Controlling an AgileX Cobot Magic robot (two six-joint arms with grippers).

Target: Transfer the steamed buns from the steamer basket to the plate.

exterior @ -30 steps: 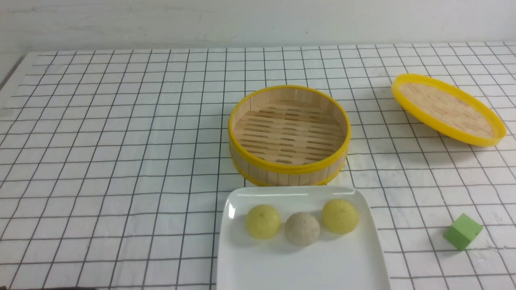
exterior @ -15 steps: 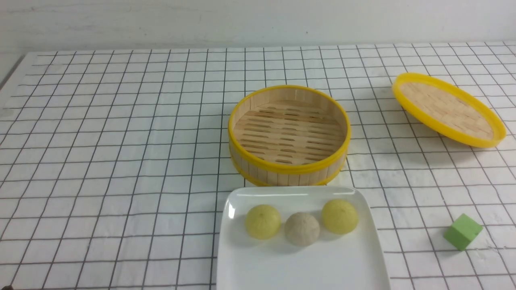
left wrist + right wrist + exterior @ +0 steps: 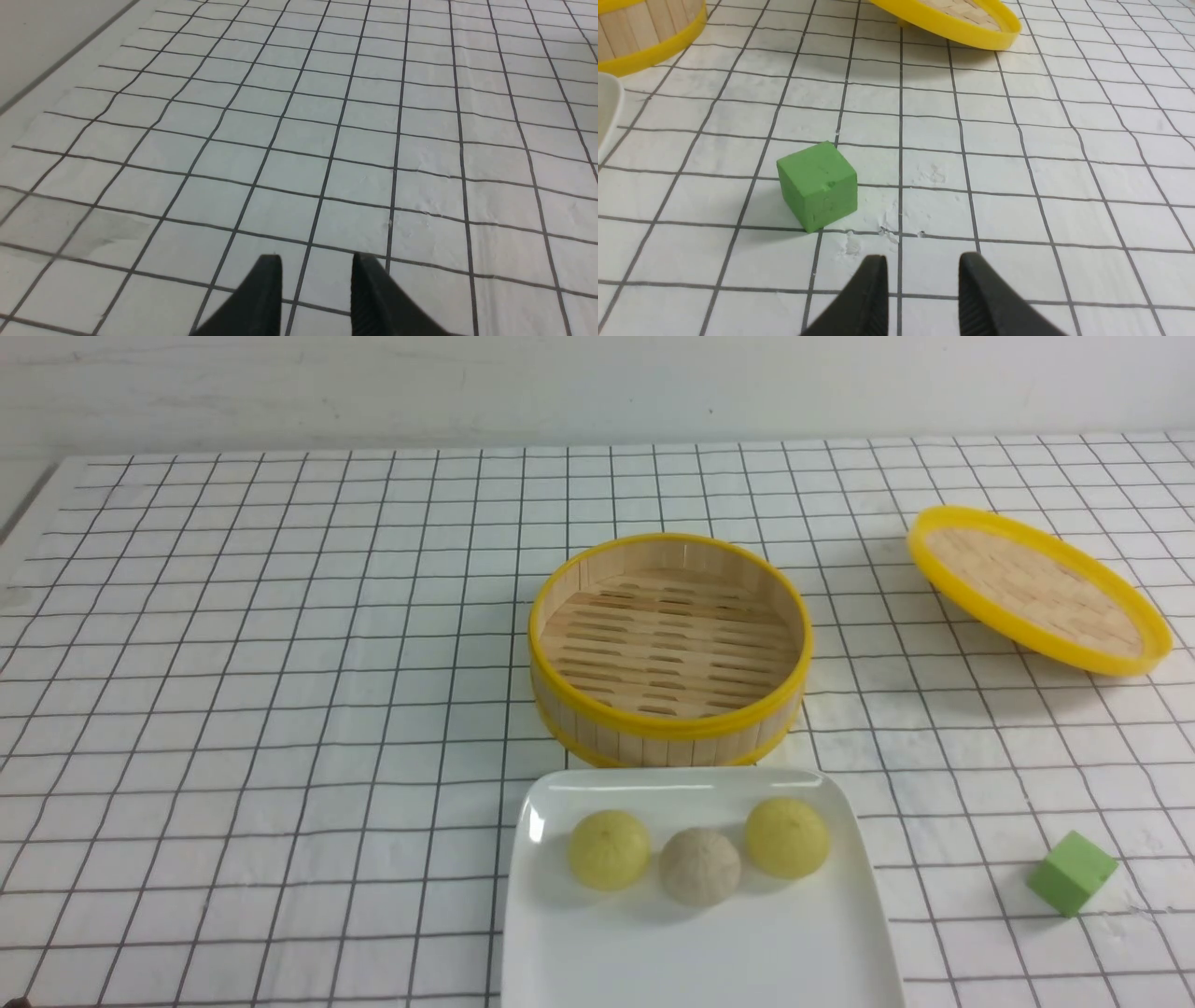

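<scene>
Plate: the white square plate (image 3: 700,952) sat at six o'clock on the checked cloth (image 3: 280,709), its far edge just short of the steamer basket; one corner of it showed in the right wrist view too (image 3: 606,112).
Steamed buns: all three on the plate, in a row across its far half. The left yellow bun (image 3: 609,848) sat at nine o'clock of the beige bun (image 3: 700,866), the right yellow bun (image 3: 786,837) at about two o'clock of it. The beige one looked to be touching both neighbours, though I couldn't be sure.
Steamer basket: the steamer basket (image 3: 668,726) stood upright at twelve o'clock from the plate, its slatted floor bare, nothing inside. Its yellow rim edged into the right wrist view (image 3: 649,51).
Lid: the shallow woven lid (image 3: 1036,588) lay tilted at two o'clock from the basket, well apart from it.
Green cube: the green cube (image 3: 1072,873) rested at three o'clock from the plate, alone on the cloth, close ahead of the right gripper (image 3: 821,185).
Left gripper: the left gripper (image 3: 316,270) hovered over bare cloth, jaws parted, nothing between them.
Right gripper: the right gripper (image 3: 923,270) hung above the cloth, jaws apart and holding nothing, the cube off at eleven o'clock of its tips.
</scene>
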